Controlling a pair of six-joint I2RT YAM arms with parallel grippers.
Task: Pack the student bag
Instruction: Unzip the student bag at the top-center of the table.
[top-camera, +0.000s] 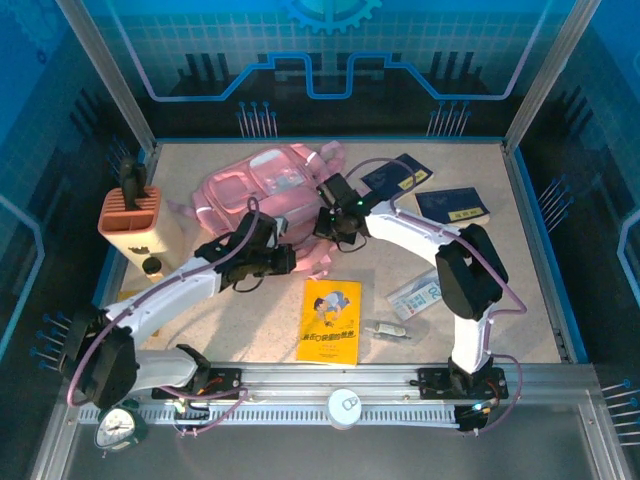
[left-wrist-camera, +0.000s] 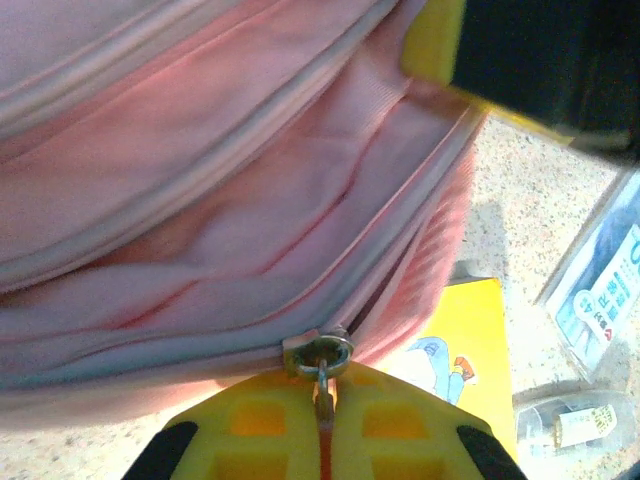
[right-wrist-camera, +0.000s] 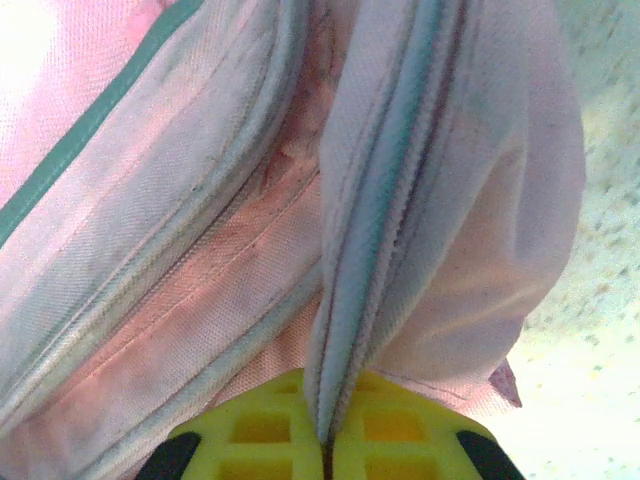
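Jaws on the left arm pinch the zipper pull (left-wrist-camera: 322, 378) of the student bag (top-camera: 232, 195); right jaws clamp a fold (right-wrist-camera: 380, 230) of its zippered edge, toward the worktop's (top-camera: 540, 285) far edge.

The left arm (top-camera: 165, 295) and the right arm (top-camera: 415, 232) were built of white tubes joined by bulky black housings. A thin mauve cable (top-camera: 372, 161) ran in loops along each. Black base plates (top-camera: 205, 380) sat bolted on a silver rail (top-camera: 300, 377). The left gripper (left-wrist-camera: 322, 390) and the right gripper (right-wrist-camera: 327, 405) had yellow fingers (left-wrist-camera: 255, 425) moulded with square recesses and black corners.
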